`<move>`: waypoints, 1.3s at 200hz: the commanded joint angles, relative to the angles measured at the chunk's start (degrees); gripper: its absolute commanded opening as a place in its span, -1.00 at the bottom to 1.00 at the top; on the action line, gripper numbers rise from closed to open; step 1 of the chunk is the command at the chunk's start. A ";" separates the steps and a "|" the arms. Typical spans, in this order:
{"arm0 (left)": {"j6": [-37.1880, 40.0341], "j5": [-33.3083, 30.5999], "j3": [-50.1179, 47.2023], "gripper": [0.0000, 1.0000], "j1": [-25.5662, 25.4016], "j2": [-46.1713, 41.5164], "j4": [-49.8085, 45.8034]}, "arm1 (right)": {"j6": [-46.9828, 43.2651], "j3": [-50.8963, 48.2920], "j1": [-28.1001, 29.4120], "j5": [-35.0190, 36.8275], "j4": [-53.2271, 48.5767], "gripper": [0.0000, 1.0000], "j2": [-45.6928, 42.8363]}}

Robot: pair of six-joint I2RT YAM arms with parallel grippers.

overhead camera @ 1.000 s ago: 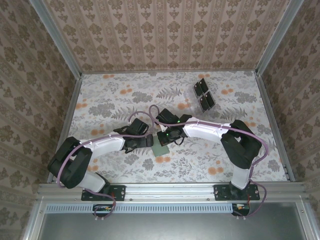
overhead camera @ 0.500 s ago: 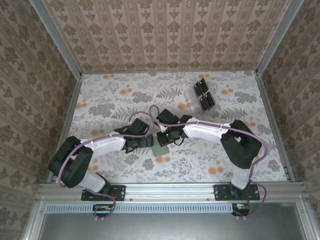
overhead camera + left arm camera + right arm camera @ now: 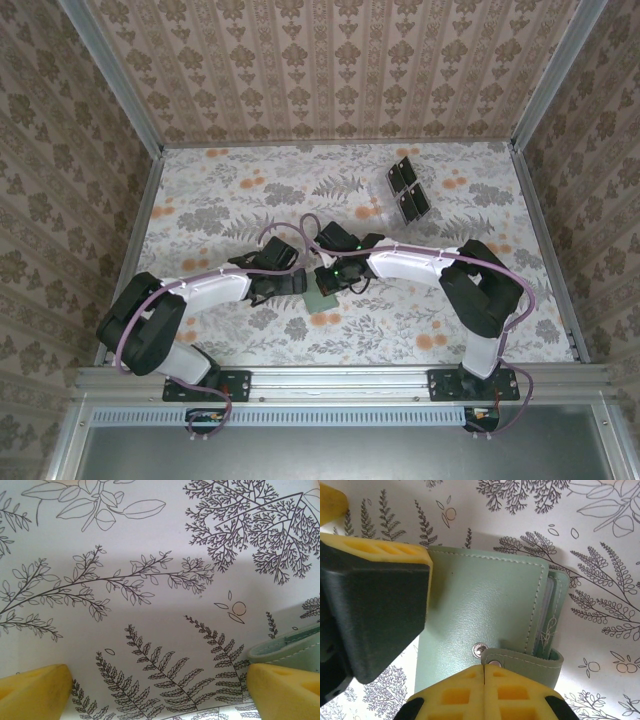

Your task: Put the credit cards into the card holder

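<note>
Mint-green card holder [image 3: 485, 605] (fern-print table [image 3: 150, 555])

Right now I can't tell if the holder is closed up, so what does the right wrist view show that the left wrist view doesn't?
Right wrist view: the card holder closed, its strap wrapped round the edge, a pale card edge inside, and the right gripper shut at the strap. Left wrist view: the left gripper open wide over the floral tablecloth. Both: the tablecloth, the holder (just a corner from the left wrist), and a left gripper finger.
</note>
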 commanded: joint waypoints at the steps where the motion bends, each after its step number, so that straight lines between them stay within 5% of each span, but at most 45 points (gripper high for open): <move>1: -2.63 6.81 -2.17 1.00 -0.82 2.08 -4.52 | 1.45 -1.46 -0.47 -1.03 0.91 -1.00 -2.23; 260: -3.24 7.22 -2.39 1.00 -1.01 2.21 -3.84 | 0.41 1.24 -0.20 0.92 0.20 -1.00 1.76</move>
